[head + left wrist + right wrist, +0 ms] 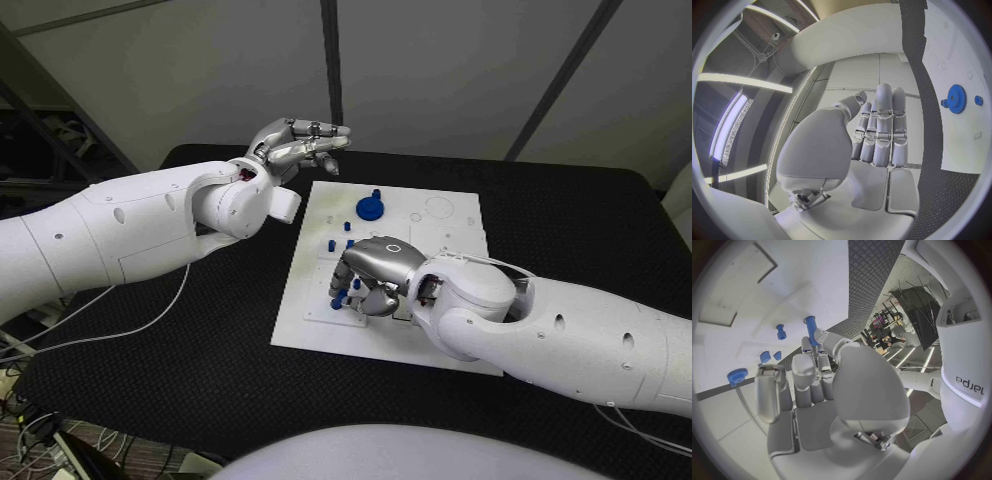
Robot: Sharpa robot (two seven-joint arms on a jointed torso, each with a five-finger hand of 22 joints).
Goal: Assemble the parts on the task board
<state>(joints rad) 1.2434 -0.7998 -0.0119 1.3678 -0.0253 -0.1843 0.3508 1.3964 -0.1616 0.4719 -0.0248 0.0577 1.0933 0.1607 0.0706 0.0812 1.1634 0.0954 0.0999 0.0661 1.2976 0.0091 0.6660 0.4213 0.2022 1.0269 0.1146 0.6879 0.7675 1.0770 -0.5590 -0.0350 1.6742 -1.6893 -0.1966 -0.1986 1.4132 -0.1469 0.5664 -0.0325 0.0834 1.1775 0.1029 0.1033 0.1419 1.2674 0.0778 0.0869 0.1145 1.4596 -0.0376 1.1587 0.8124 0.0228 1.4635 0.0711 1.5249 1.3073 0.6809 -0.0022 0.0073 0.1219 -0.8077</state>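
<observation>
Task board (433,225) mid-frame on the worktop (577,230), gear (371,208) at its upper left, small parts (340,247) below, right hand (378,275) over the lower left

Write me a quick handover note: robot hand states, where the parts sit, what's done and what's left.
Left robot hand: raised past the board's far-left corner, fingers straight and together, holding nothing.
Right robot hand: low over the board's near-left area, holding a blue peg between thumb and fingers.
Board: blue gear near the far edge, a small round part beside it; several small blue parts stand on the left side by the right hand.
Done: cannot tell which parts are seated.
Left: place the held peg, then the remaining parts, judging by the open outlines on the board's right.
</observation>
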